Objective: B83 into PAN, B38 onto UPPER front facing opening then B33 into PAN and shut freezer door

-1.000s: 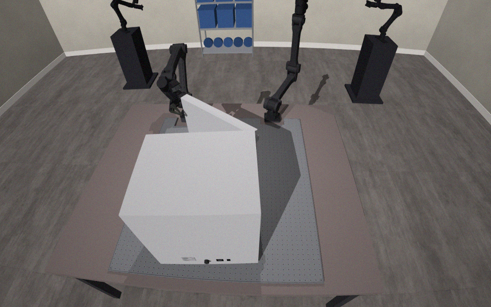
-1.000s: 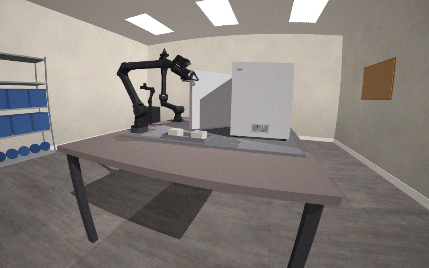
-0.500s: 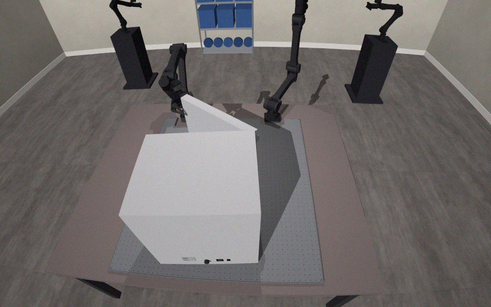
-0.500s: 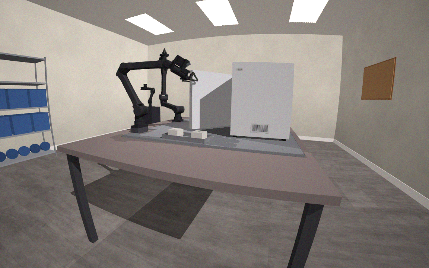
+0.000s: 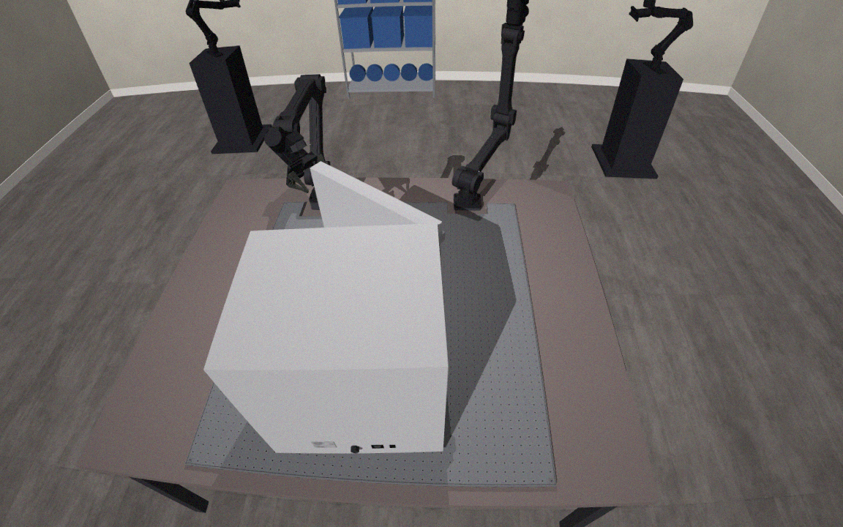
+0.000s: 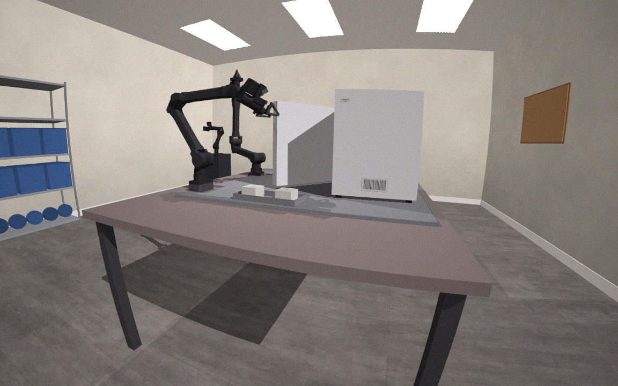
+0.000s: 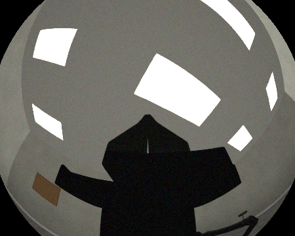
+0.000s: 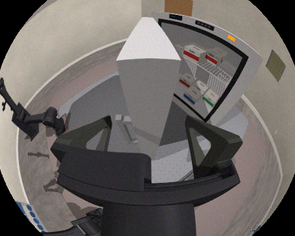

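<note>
The freezer (image 5: 339, 294) (image 6: 378, 143) (image 8: 252, 60) stands with its door (image 5: 362, 203) (image 6: 281, 153) (image 8: 149, 82) open. In the right wrist view, two boxes with red fronts (image 8: 192, 54) (image 8: 216, 56) sit on the wire shelf (image 8: 221, 76); several stand below, with red (image 8: 187, 80), blue (image 8: 191, 95) and green (image 8: 211, 96) fronts among them. IDs are too small to read. PAN (image 6: 267, 200) holds two pale boxes (image 6: 252, 190) (image 6: 286, 193). My right gripper (image 6: 274, 112) (image 8: 148, 119) is open at the door's free edge; contact cannot be told. My left gripper (image 7: 147, 118) (image 6: 236, 72) is shut, empty, pointing up.
The base plate (image 5: 496, 426) lies under the freezer on the table (image 5: 582, 367). An orange lamp (image 8: 231, 38) is lit over the opening. A grey handle-like part (image 8: 125, 126) shows beside the door. The left arm's base (image 5: 468, 198) stands by the table's far edge.
</note>
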Robot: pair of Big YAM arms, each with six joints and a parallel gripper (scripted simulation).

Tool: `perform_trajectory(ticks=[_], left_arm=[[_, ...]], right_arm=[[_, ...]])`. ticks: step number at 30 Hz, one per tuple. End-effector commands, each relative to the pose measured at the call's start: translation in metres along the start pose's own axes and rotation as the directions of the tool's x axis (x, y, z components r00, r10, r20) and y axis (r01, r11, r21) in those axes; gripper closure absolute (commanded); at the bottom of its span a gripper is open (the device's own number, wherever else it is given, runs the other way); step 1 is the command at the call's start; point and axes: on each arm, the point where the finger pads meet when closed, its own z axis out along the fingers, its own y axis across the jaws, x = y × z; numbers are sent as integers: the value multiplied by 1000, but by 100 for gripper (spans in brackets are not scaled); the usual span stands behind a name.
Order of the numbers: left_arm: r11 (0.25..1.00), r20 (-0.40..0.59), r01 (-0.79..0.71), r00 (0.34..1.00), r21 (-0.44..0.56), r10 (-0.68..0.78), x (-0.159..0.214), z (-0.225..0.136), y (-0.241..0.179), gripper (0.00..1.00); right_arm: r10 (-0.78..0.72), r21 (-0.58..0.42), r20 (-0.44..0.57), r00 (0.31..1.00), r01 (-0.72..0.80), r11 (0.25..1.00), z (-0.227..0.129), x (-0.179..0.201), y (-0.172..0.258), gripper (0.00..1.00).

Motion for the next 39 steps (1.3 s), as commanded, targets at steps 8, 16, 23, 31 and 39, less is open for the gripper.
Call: perform_trajectory(ticks=[8, 16, 23, 31, 39], left_arm=[[1000, -37, 12, 999, -2, -13, 13, 1, 1, 100], [1000, -37, 12, 999, -2, -13, 13, 1, 1, 100], [1000, -37, 12, 999, -2, -13, 13, 1, 1, 100], [1000, -37, 12, 999, -2, -13, 13, 1, 1, 100], [1000, -37, 12, 999, -2, -13, 13, 1, 1, 100]], right_arm=[[-17, 4, -3, 1000, 17, 1000, -25, 11, 0, 0], [-16, 4, -3, 1000, 16, 1000, -44, 20, 0, 0], [-16, 4, -3, 1000, 16, 1000, -54, 25, 0, 0], [-37, 9, 10, 999, 37, 999, -54, 9, -4, 0], [-11, 0, 0, 1000, 11, 1000, -49, 21, 12, 0]])
